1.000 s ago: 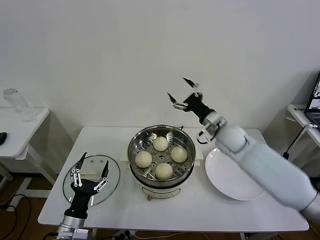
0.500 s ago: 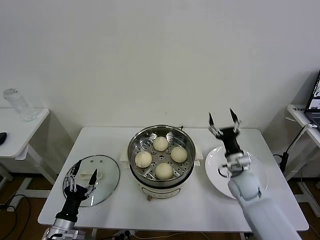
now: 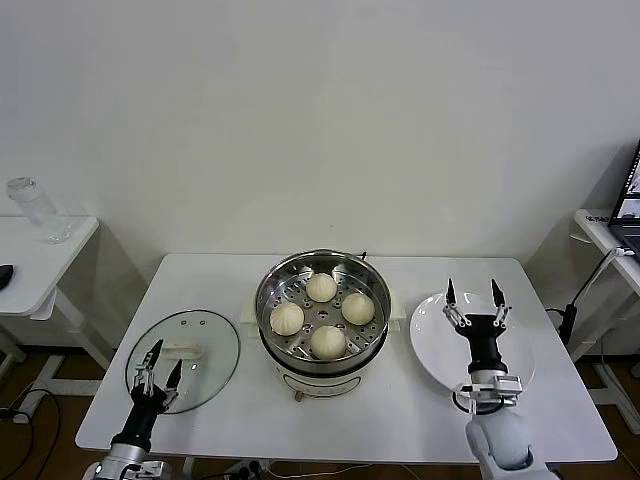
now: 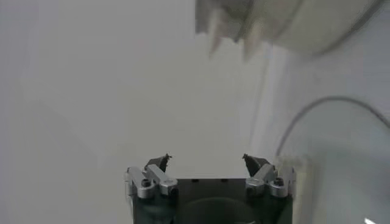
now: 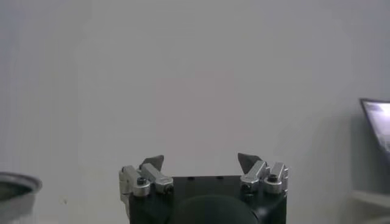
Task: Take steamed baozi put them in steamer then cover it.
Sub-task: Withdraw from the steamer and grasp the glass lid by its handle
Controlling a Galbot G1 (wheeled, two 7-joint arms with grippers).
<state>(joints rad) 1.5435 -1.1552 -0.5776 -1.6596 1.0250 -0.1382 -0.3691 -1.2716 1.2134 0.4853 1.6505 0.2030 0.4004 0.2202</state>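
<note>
Currently, per item:
baozi (image 3: 321,287): four, all on the perforated tray inside the steamer (image 3: 272,282), apart from each other
steamer: mid-table (image 3: 400,420), uncovered, sitting on its white base
cover (image 3: 218,338): flat on the table just left of the steamer, cream handle up, not on the pot
plate (image 3: 432,345): white, nothing lying on it, just right of the steamer
left gripper (image 3: 157,365): low at the near left edge, over the cover's near rim, fingers spread, holding nothing; wrist view shows both tips apart with a bare gap
right gripper (image 3: 471,297): upright over the plate, fingers (image 5: 152,163) spread wide, holding nothing
side table (image 3: 40,262): far left, well apart, clear bottle (image 3: 35,208) on it
</note>
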